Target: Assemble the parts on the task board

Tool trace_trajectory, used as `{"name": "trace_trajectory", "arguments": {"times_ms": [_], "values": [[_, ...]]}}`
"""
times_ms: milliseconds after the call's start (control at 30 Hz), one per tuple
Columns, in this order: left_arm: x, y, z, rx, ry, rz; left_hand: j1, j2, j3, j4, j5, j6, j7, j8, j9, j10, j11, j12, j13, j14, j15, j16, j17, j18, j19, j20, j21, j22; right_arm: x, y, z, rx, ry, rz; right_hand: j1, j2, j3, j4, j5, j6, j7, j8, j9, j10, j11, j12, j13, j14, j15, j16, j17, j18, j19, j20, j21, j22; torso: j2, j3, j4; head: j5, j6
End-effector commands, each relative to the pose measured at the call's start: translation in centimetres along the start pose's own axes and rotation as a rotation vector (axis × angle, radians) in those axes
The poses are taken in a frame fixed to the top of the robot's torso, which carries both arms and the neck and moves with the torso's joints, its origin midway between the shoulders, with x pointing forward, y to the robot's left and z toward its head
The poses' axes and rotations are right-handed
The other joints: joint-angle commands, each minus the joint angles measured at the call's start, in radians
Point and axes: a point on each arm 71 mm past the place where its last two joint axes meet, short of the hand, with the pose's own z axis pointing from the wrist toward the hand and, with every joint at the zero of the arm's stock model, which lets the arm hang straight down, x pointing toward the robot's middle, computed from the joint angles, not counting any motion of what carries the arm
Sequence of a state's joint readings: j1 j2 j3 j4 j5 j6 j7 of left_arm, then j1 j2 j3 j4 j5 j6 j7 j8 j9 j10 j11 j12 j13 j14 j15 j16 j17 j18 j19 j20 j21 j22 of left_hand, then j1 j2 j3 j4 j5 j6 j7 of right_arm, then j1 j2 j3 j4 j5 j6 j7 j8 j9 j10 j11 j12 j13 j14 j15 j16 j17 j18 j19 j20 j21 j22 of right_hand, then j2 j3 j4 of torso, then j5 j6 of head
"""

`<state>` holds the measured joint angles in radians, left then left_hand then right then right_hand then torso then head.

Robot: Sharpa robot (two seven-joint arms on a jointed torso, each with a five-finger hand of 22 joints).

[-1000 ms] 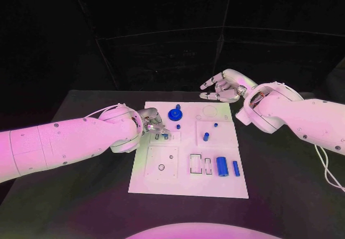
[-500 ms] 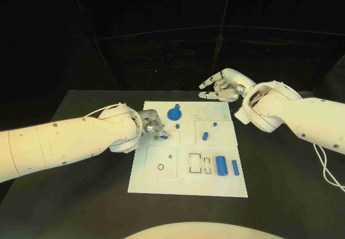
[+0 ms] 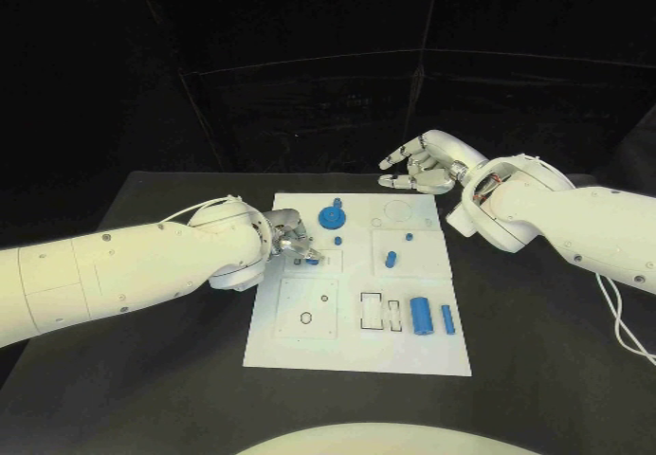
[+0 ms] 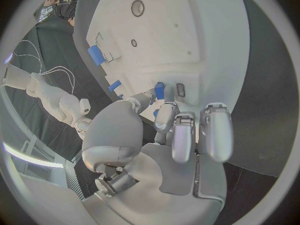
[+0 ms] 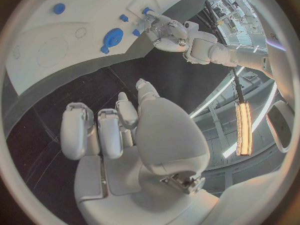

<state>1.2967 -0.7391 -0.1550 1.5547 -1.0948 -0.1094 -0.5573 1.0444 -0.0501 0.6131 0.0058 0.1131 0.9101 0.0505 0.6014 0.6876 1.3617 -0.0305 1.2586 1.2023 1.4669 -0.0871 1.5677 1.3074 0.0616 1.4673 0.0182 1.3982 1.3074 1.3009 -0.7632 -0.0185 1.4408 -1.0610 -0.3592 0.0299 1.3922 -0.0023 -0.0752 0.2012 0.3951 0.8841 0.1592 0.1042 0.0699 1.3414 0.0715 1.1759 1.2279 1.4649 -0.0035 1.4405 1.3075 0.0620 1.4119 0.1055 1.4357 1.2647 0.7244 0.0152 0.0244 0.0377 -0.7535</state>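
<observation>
The left hand (image 3: 291, 239) pinches a small blue part (image 4: 159, 90) at its fingertips, low over the board (image 3: 308, 346), apparently to seat it. The right hand (image 3: 421, 163) hovers beyond, empty, fingers loosely apart.

The left hand (image 3: 290, 239) has drawn a shade back toward 9 o'clock over the task board (image 3: 358, 355) and stayed at the same height. The small blue part (image 4: 159, 90) pinched at its fingertips (image 3: 309, 248) now sits closer in against the hand than a second ago, in line with the slots in the board's left column. The right hand (image 3: 424, 161) has stayed still, beyond the board's far edge.
</observation>
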Motion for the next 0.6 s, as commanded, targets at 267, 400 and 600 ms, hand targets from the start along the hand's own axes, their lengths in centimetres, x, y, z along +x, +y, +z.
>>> {"name": "trace_trajectory", "arguments": {"times_ms": [267,400,600], "values": [[0.57,-0.04,0.44,-0.022,0.038,0.016,-0.052,-0.030,0.112,-0.093,0.003,0.021,-0.020,0.019,0.011,0.019,-0.008,0.007,0.007,0.104,-0.008,0.003,0.263,-0.010,0.032,-0.003,-0.002,0.043,-0.07,0.20,0.06,-0.009,-0.003,-0.002,0.007,-0.001,-0.002,-0.003,0.006,0.001,0.001,0.006,0.000,-0.001,-0.003,-0.006,-0.001,0.061,-0.005,-0.006,0.057,0.002,-0.004,-0.006,-0.003,0.000,0.000,0.0003,-0.0006,-0.001,0.000],[0.55,-0.08,0.60,-0.028,0.041,0.018,-0.079,-0.038,0.084,-0.069,0.001,0.029,-0.024,0.021,0.011,0.022,-0.011,0.011,0.011,0.104,-0.010,0.003,0.263,-0.011,0.034,-0.005,0.000,0.046,-0.07,0.20,0.07,-0.009,-0.003,-0.002,0.007,-0.001,-0.002,-0.003,0.006,0.001,0.001,0.006,0.000,-0.001,-0.003,-0.006,-0.001,0.061,-0.005,-0.006,0.057,0.002,-0.004,-0.006,-0.003,0.000,0.001,-0.0001,-0.0002,-0.001,-0.001],[0.57,-0.13,0.81,-0.037,0.052,0.018,-0.108,-0.044,0.024,-0.035,-0.001,0.040,-0.028,0.022,0.010,0.026,-0.015,0.018,0.019,0.104,-0.014,0.003,0.263,-0.012,0.037,-0.010,0.003,0.052,-0.06,0.21,0.08,-0.009,-0.003,-0.002,0.008,-0.001,-0.002,-0.003,0.007,0.001,0.001,0.006,0.000,-0.001,-0.003,-0.006,-0.001,0.061,-0.005,-0.007,0.057,0.002,-0.004,-0.006,-0.004,0.000,0.000,0.0005,-0.0016,-0.001,-0.004]]}}
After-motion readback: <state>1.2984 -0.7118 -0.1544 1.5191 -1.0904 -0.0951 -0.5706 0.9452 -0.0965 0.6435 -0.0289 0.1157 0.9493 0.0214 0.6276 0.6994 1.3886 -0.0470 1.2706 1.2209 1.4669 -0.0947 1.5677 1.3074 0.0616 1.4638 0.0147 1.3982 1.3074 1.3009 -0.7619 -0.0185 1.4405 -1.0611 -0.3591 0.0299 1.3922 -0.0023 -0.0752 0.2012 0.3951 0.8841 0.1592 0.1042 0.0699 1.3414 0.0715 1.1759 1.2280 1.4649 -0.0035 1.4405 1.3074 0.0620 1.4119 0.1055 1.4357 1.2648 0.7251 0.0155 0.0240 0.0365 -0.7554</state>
